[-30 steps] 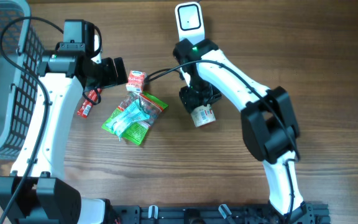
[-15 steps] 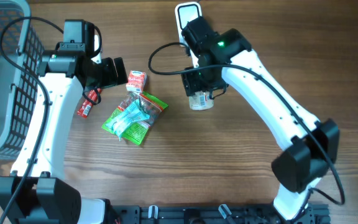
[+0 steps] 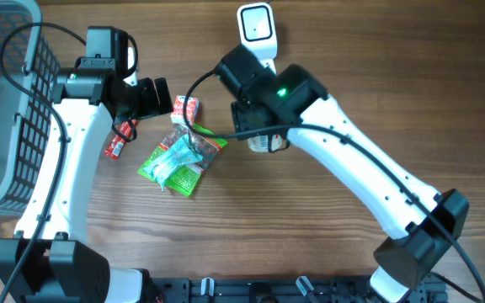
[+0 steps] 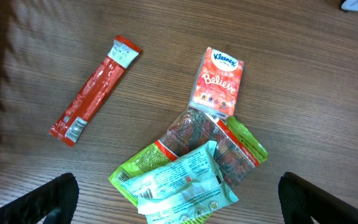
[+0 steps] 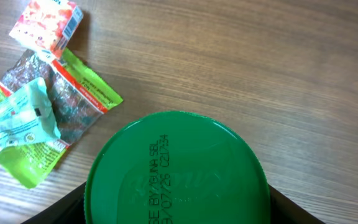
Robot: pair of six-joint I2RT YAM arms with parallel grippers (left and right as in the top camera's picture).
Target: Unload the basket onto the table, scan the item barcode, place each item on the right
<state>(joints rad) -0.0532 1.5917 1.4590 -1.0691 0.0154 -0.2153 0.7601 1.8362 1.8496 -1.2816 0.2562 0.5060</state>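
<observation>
**Overhead.** Scanner point(image 3: 255, 25) stands at 12 o'clock on the table point(image 3: 310, 252). The right claw point(image 3: 265, 137) is closed on the tub point(image 3: 269, 145), which sits just at 6 o'clock of the scanner. I judge it is held there so the label can be turned toward the scanner. The left claw point(image 3: 152, 97) hangs at 9 o'clock of the tissue pack point(image 3: 185, 108), spread wide and holding nothing. It looks parked clear of the scanning. Basket point(image 3: 7, 101) sits at the 9 o'clock edge.

**Left wrist.** Red stick packet point(image 4: 92, 90) lies at 10 o'clock and the tissue pack at 1 o'clock. The pack's lower edge touches the green snack bags point(image 4: 191, 174) at 6 o'clock. Fingertips point(image 4: 55, 196) show only in the bottom corners, well apart.

**Right wrist.** The tub's green lid point(image 5: 176, 171) fills the lower frame, date code facing the lens. Dark fingers point(image 5: 67, 205) flank it, so the grip is on the sides. No barcode shows on the lid. It is probably on the tub wall.
</observation>
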